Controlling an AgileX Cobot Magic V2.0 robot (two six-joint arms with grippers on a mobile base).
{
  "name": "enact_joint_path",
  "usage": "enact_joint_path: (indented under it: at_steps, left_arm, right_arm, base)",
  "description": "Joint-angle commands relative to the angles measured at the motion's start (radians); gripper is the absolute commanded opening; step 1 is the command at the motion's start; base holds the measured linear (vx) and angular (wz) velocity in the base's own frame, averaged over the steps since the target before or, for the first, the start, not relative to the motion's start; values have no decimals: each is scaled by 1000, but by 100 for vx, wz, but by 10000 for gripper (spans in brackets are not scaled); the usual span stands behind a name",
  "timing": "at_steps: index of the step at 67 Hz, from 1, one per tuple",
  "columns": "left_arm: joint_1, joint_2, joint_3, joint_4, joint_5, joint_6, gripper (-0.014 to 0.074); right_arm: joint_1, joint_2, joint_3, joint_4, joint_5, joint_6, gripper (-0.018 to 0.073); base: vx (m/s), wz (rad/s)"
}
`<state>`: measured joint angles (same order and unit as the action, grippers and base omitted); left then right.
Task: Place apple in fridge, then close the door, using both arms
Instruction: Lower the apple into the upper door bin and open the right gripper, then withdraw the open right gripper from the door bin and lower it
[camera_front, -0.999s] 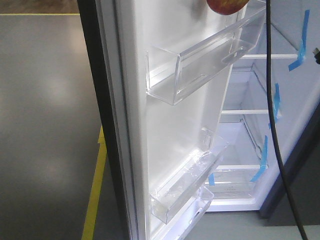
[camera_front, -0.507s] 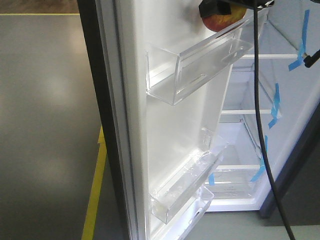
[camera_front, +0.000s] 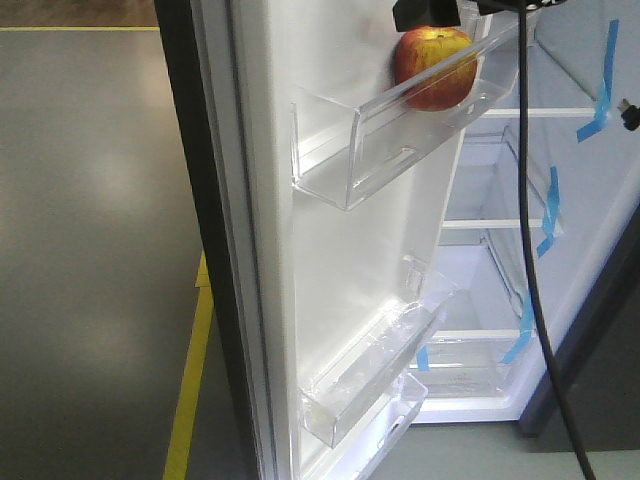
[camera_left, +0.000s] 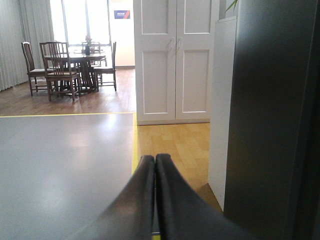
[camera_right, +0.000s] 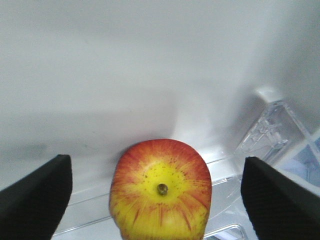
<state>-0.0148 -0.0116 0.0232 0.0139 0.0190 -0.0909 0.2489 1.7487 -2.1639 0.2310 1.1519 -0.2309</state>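
Note:
The red and yellow apple (camera_front: 435, 68) sits in the upper clear bin (camera_front: 390, 135) on the white inner liner of the open door (camera_front: 330, 240). From the right wrist view the apple (camera_right: 160, 190) shows stem end up, with my right gripper (camera_right: 155, 162) open and both black fingers (camera_right: 37, 195) wide of it, not touching. Only a black part of that gripper (camera_front: 428, 12) shows at the top of the front view. My left gripper (camera_left: 155, 159) is shut on nothing, beside the door's dark outer face (camera_left: 265, 110). The fridge (camera_front: 500, 260) stands open, showing white shelves.
A black cable (camera_front: 525, 200) hangs down in front of the fridge opening. Lower clear bins (camera_front: 370, 375) jut from the door. Blue tape strips (camera_front: 605, 70) mark the shelves. A yellow floor line (camera_front: 190, 390) runs left of the door. White cupboards (camera_left: 175, 60) and dining chairs (camera_left: 60, 65) stand beyond.
The apple came down from the top edge into the upper door bin. The right gripper, on it half a second ago, now has its fingers spread off it.

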Motion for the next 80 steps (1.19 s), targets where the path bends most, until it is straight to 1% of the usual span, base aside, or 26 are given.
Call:
enact_joint_path:
  at_steps: [1,14,25,31,37,45,55,65,71,80]
  left_arm:
    - [2,-12,-16,-3,-75,-8,-6]
    - [2,-12,-16,-3,-75,-8,-6]
    - [2,-12,-16,-3,-75,-8,-6]
    - [2,-12,-16,-3,-75,-8,-6]
    - [2,-12,-16,-3,-75,-8,-6]
    - [2,-12,-16,-3,-75,-8,-6]
    - [2,-12,-16,-3,-75,-8,-6]
    - [2,-12,-16,-3,-75,-8,-6]
    - [2,-12,-16,-3,-75,-8,-6]
    - [2,-12,-16,-3,-75,-8,-6]
  right_arm:
    - [-7,-94,-30,11,-55,-5,640]
    - [-7,-174,-30,27,16,-4,587]
    - [-7,-236,-30,55,76,-3,562]
    - [-7,-264,-28,80,83,-3,559]
    - [-7,-313,33,97,53,-5,559]
    - [-7,-421,241,98,-47,-17,559]
    - [-7,-591,588,98,-246,-47,559]
    - [-7,-768,886,97,-383,-56,559]
    - [-7,-847,1028,97,-419,-56,559]
    - [-7,-968,1189,97,-414,-52,559]
  base:
    - [0,0]
    - [0,0]
    - [0,0]
    - [0,0]
    - [0,0]
    - [0,0]
    - [0,0]
    - [0,0]
    - [0,0]
    - [0,0]
